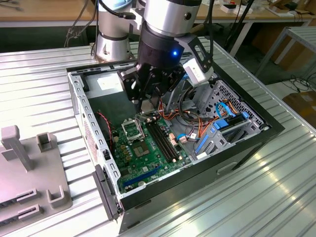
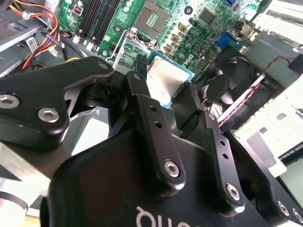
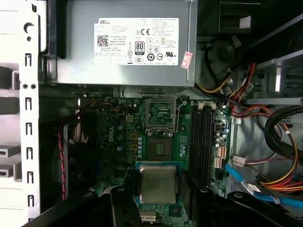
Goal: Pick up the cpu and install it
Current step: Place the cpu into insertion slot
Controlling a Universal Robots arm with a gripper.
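Pinching the cpu by opposite edges, the tool hangs above the board; I judge it best held level and square to the socket.

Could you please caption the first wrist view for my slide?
Gripper holding the cpu over the green motherboard.

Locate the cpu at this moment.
In the first wrist view the cpu sits gripped in the end effector, over the green motherboard and close to the black memory slots.
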